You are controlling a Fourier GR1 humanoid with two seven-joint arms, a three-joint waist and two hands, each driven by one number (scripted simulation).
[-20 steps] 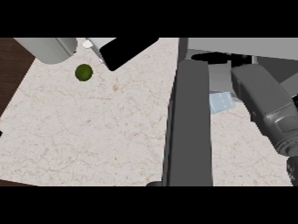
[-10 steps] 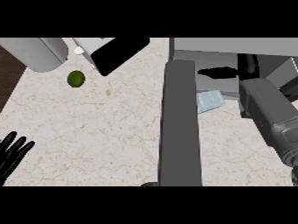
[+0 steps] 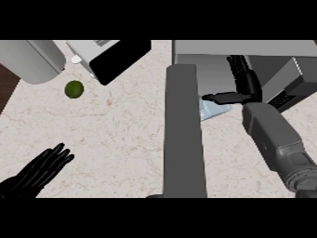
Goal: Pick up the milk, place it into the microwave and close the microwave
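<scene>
The right hand (image 3: 241, 88) reaches into the open microwave (image 3: 257, 49), its fingers held straight with the thumb out to the side, holding nothing. The milk (image 3: 212, 108), a pale carton, sits on the counter just in front of the microwave's opening beside the open door (image 3: 185, 135), below the thumb. The left hand (image 3: 41, 169) rests open, fingers straight, at the lower left of the surface (image 3: 113, 135), well apart from a green fruit (image 3: 74, 89).

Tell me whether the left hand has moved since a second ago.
Yes. The left hand has come up from the lower left edge onto the counter, nearer the green fruit.
</scene>
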